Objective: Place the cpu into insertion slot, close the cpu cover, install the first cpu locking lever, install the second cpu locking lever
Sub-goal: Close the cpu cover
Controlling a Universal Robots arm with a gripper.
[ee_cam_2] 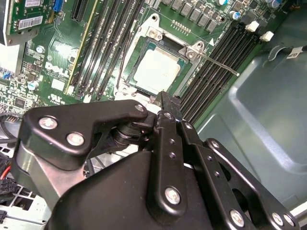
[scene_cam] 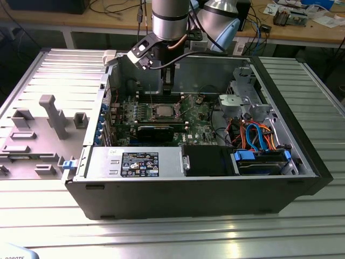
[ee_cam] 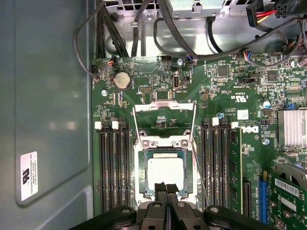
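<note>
Black jointed links of the gripper sit nearest in both wrist views, its two fingers pressed together on nothing, tips just at one edge of the cpu; whether they touch it I cannot tell. That flat square chip, dull silver-grey on top, lies in the insertion slot on the green motherboard. Beside it the cpu cover, a thin silvery windowed frame, stands swung open.

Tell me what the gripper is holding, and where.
Nothing; the gripper is shut empty above the edge of the cpu, which lies in the insertion slot.
</note>
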